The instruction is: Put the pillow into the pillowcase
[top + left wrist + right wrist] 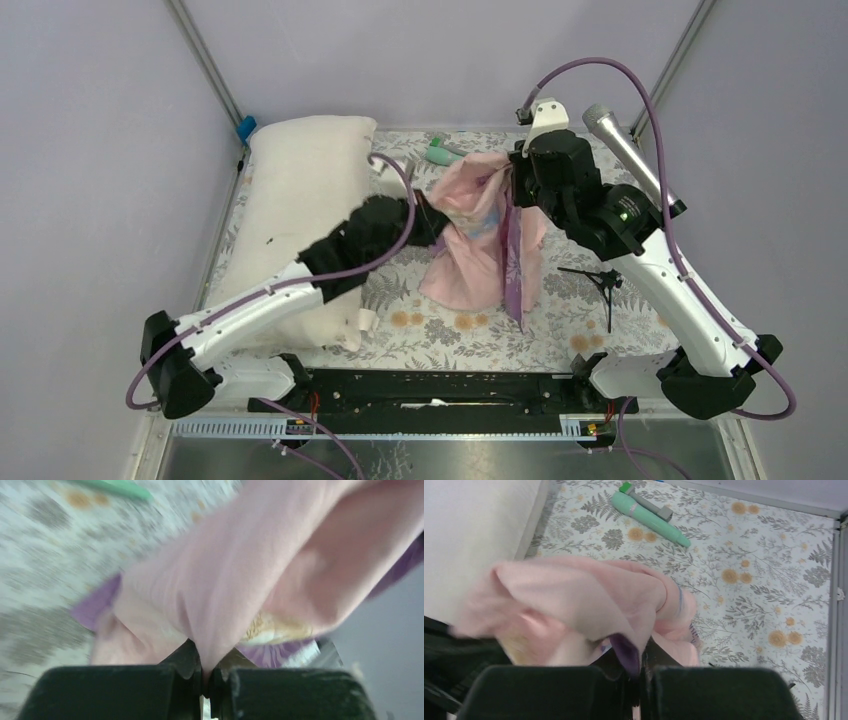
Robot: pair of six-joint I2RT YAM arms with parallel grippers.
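1. Nearest the lens of its own wrist camera, the left gripper (207, 680) has its black fingers pressed together on a narrow fold of the pillowcase (225, 580). That looks like a thin bite, and I'd expect it to slide out if the arms pull apart hard.
2. The pillow (300, 190) lies to the left of the pillowcase with none of it inside, and the left arm reaches across above it. With both claws busy on fabric, nothing holds the pillow, so a low sweep of that arm could shove it.
3. I cannot tell where the pillowcase's mouth is. If either claw has caught both layers, the opening will stay closed however the arms spread.
4. At the pillowcase's upper right edge, the right gripper (641, 675) is clamped together on a hem where purple lining shows. It is another small pinch, with the same risk of slipping.
5. A green pen-shaped tool (651, 517) lies behind the pillowcase, and dragged cloth might sweep it along.
6. The pillow is plump, long and off-white, and it rests flat on the floral table cloth (430, 320).
7. The pillowcase hangs between the claws in bunched, twisted pink folds. Its lower end touches the table cloth.
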